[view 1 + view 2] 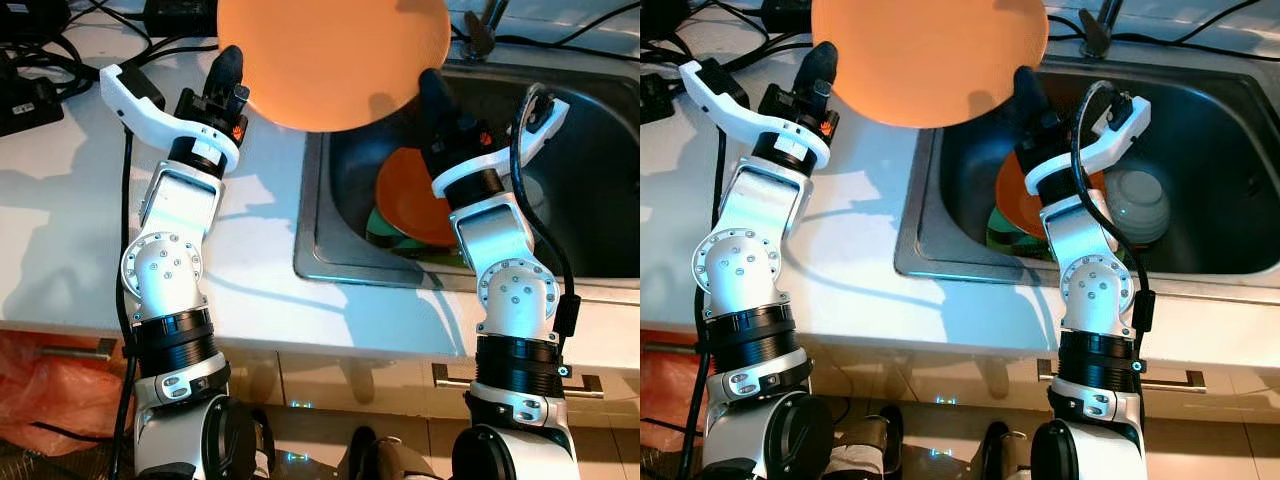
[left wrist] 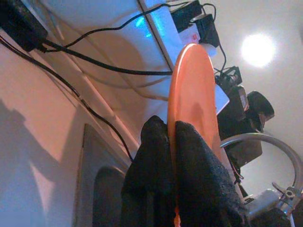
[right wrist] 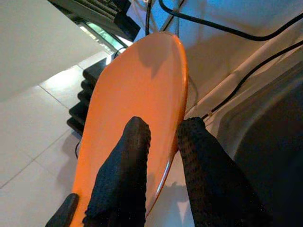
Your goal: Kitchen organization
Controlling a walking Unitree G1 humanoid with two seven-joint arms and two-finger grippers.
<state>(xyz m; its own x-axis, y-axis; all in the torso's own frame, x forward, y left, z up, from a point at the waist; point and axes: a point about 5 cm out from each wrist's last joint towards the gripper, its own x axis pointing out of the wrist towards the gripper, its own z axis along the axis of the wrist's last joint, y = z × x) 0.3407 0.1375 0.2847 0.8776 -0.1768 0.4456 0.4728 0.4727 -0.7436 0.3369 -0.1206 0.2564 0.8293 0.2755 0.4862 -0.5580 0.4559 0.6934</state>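
Sink [image 1: 330, 250] below; left end effector pinches plate [image 1: 330, 55], right one open around its rim.

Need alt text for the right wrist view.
Right gripper's two black fingers stand open around the rim of a large orange plate, held up edge-on. Behind it run black cables and the dark sink.

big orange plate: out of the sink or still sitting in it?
Out. The orange plate is held up over the counter edge, left gripper pinching its rim between its fingers, right gripper's fingers open around the rim.
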